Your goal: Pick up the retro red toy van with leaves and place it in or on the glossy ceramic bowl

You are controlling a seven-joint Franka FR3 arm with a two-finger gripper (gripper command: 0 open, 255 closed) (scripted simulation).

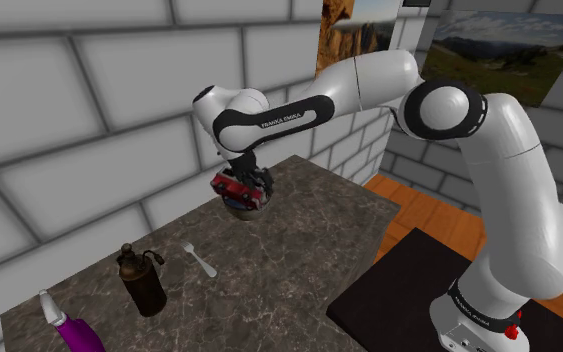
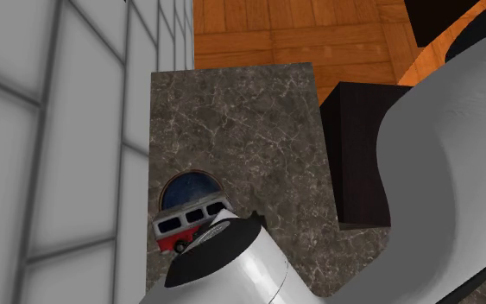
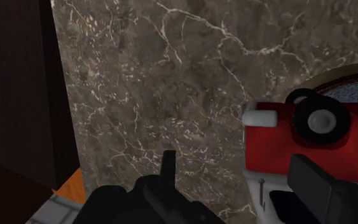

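Note:
The red and white toy van (image 1: 231,185) lies tilted on top of the small dark bowl (image 1: 250,209) at the counter's far end by the wall. From above, the van (image 2: 183,226) overlaps the near rim of the blue-lined bowl (image 2: 186,190). My gripper (image 1: 252,176) hangs right over them, open. In the wrist view its fingers (image 3: 315,183) stand well apart. The van (image 3: 349,149), a wheel facing the camera, lies outside the gap beyond one finger, with the bowl's rim (image 3: 352,71) behind it. Nothing sits between the fingers.
On the marble counter (image 1: 299,250) a brown bottle (image 1: 143,280), a small silver fork (image 1: 201,261) and a purple spray bottle (image 1: 72,328) stand toward the shoulder view's lower left. The dark stand (image 1: 409,300) borders the counter's right. A brick wall runs behind.

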